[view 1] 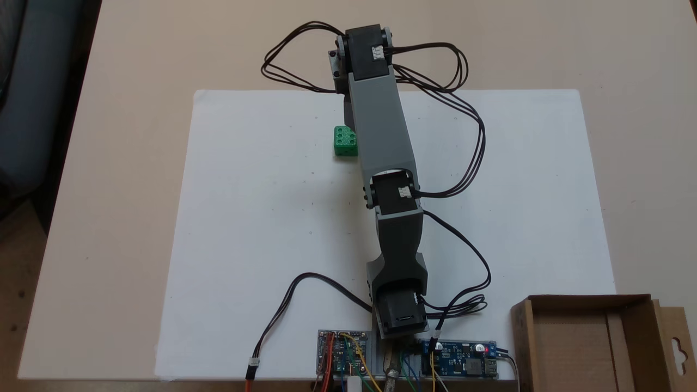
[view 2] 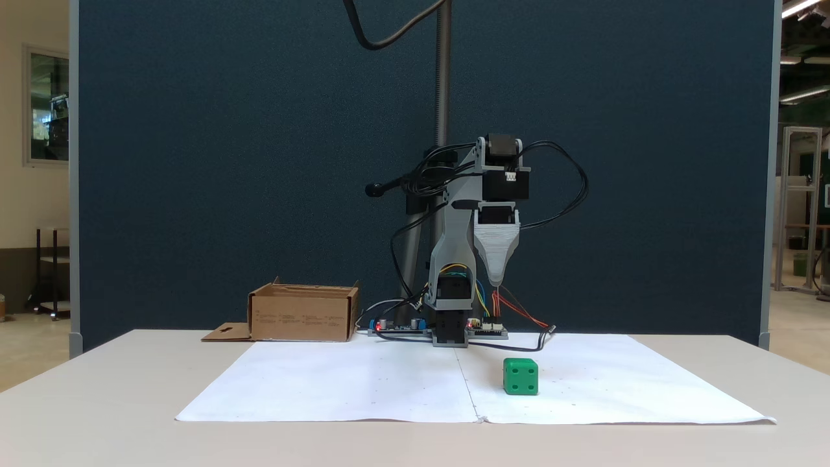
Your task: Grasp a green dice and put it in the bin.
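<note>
Beige table (view 2: 97,402), white paper sheet (view 2: 363,383) on top, covering centre. Directly behind table: dark blue partition panel (view 2: 227,162), grey edge trim, spans most of the width. Metal pole (view 2: 443,71) stands vertical in front of partition w/ black cable looped off its top. Left of partition: cream wall, framed window (view 2: 47,107), low dark shelf unit below it. Right of partition: open hall, ceiling strip lights (view 2: 801,8), pale metal frame, light floor.

The arm (view 1: 381,136) has grey plastic links, black servo blocks with white connectors, and looping black cables (view 1: 463,109).
</note>
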Robot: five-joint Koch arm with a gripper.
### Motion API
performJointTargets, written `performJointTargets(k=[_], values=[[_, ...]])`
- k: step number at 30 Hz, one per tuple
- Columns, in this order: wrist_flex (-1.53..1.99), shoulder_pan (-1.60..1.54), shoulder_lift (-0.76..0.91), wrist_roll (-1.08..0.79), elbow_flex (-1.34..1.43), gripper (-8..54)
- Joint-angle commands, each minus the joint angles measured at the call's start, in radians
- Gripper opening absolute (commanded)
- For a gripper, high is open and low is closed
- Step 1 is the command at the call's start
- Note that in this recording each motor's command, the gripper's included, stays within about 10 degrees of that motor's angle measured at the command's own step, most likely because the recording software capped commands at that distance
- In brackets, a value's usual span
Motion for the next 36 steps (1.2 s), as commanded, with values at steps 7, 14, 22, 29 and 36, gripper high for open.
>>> performJointTargets(k=[7, 14, 22, 29, 36], values=[[0.040, -0.026, 0.021, 0.029, -0.029, 43.6], [-0.051, -0.037, 0.020, 0.029, 0.063, 43.5], [-0.146, -0.055, 0.018, 0.034, 0.161, 43.5], [-0.267, -0.066, 0.018, 0.129, 0.247, 43.5], [-0.316, -0.071, 0.018, 0.133, 0.288, 43.3]])
